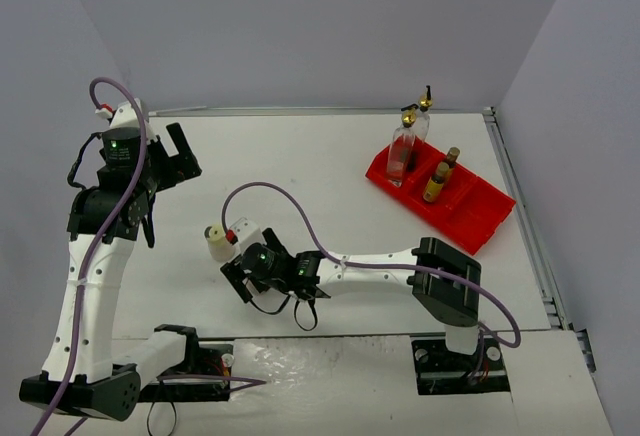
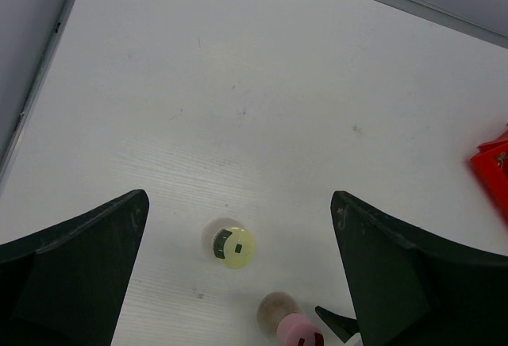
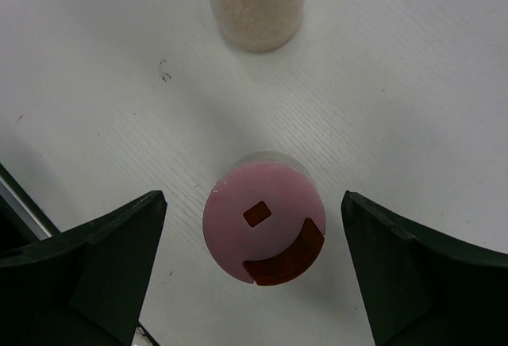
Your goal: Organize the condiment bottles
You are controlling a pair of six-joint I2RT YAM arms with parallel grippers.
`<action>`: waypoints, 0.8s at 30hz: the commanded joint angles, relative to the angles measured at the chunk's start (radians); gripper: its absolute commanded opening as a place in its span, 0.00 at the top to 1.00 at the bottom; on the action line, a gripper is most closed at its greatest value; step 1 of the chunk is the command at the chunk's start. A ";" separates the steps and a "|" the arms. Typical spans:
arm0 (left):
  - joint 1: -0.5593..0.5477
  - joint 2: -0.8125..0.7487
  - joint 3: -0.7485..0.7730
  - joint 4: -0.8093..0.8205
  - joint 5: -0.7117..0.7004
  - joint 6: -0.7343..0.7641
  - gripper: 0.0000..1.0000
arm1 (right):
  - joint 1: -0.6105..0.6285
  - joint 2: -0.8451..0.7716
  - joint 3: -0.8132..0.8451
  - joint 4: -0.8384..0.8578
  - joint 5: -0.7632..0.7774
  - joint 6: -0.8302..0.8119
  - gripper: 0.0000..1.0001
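Right gripper [image 3: 254, 199] hangs with jaws spread wide over the pink bottle [image 3: 262, 223], which stands upright near the cream bottle [image 3: 255, 5] and well apart from the red tray [image 1: 470, 206]. A good grasp likely means descending centred, fingers [image 3: 103, 267] straddling it evenly, then closing low on the body without nudging the neighbour.

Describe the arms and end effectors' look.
Left arm and right arm: white links, black joints, each with a purple cable and a green LED. Left end effector and right end effector: two dark wedge-shaped fingers.
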 commanded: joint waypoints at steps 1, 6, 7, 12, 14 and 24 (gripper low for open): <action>0.009 -0.021 0.034 0.043 -0.002 0.016 0.03 | 0.006 -0.007 0.061 0.034 0.077 -0.004 0.13; 0.008 -0.022 0.025 0.048 -0.001 0.018 0.03 | 0.006 0.014 0.065 0.034 0.091 -0.001 0.26; 0.007 -0.022 0.023 0.049 -0.002 0.019 0.03 | 0.006 0.019 0.067 0.034 0.089 -0.001 0.31; 0.009 -0.023 0.023 0.046 -0.004 0.020 0.03 | 0.006 0.034 0.071 0.026 0.082 0.009 0.36; 0.009 -0.022 0.023 0.046 -0.004 0.020 0.03 | 0.007 0.037 0.070 0.021 0.083 0.013 0.36; 0.009 -0.022 0.016 0.049 -0.002 0.019 0.03 | 0.006 0.030 0.063 0.020 0.102 0.016 0.52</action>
